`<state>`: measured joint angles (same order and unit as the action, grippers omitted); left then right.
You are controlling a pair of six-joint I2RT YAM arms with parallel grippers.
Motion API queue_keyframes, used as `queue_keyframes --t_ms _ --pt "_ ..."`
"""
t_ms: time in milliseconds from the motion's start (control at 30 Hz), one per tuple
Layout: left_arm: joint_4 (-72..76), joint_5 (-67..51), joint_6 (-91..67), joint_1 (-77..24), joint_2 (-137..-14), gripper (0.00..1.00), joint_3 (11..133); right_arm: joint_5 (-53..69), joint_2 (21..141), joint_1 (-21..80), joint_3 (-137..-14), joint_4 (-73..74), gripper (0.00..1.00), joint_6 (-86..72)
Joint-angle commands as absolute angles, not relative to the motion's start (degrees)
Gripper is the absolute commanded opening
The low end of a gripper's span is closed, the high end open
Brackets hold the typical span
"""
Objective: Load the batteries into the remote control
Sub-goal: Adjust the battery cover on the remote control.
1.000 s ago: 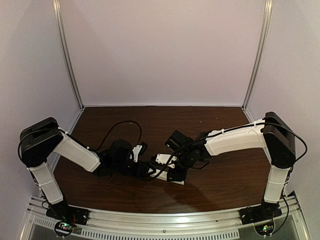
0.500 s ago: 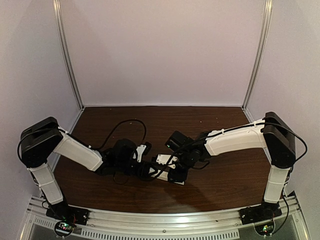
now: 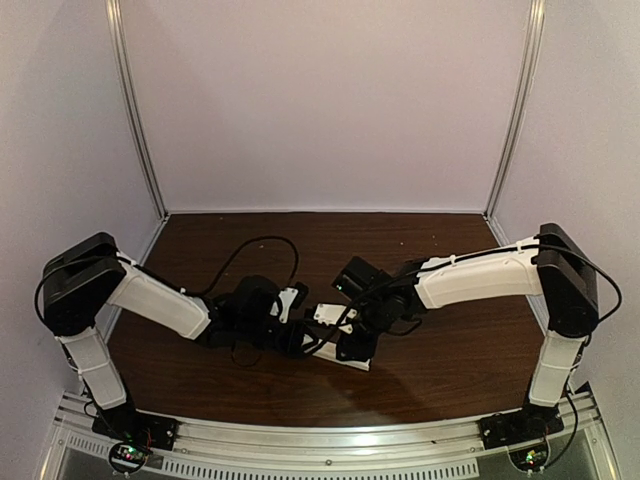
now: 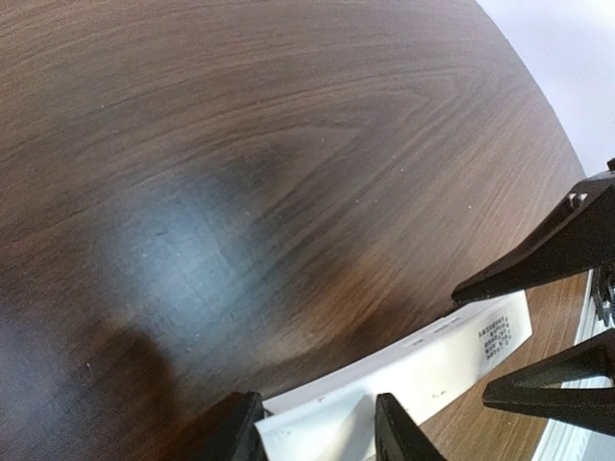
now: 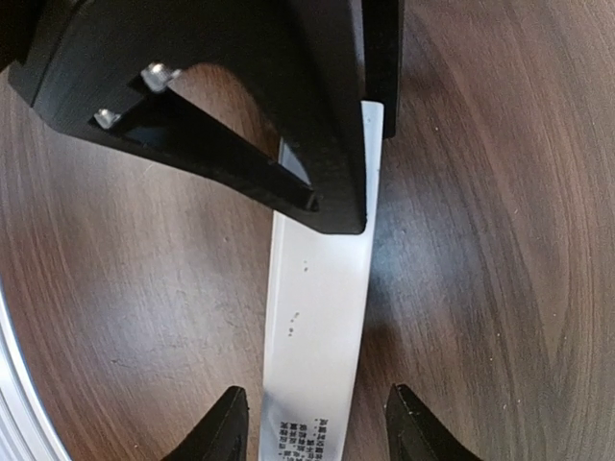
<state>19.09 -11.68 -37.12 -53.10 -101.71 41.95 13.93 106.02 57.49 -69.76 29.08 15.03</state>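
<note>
**My left gripper [image 4: 315,430] and right gripper [image 5: 315,423] share the remote control [image 5: 322,317] at mid-table.**

From overhead I see both arms reaching inward, wrists close together over the middle of the dark wooden table [image 4: 240,144], with the slim white remote control spanning between them. My left gripper is clenched on one end, and the white bar fills the gap between its fingers. My right gripper straddles the other end, the one with small printed text. Its jaws are spread, and a sliver of wood shows on either side of the bar. I cannot tell whether the bar rests on the table or sits just above it.
</note>
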Motion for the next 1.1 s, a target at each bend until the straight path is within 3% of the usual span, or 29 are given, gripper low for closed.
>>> queue_keyframes --t_ms 0,400,700,1067 --pt "16.0 -9.9 -35.5 -53.8 -103.3 0.4 43.6 12.6 105.1 57.8 -68.9 30.8 0.5 15.1" --pt "15.3 -8.8 -35.9 -54.9 -104.2 0.42 44.2 12.4 106.1 57.8 -68.5 31.6 0.46 14.8" --pt "14.9 -7.7 -36.8 -54.9 -101.9 0.51 43.4 12.1 105.1 57.8 -67.6 31.8 0.43 14.5" --pt "10.1 -3.7 -36.3 -54.8 -98.2 0.48 43.7 12.4 105.2 57.7 -67.5 31.7 0.4 14.3"
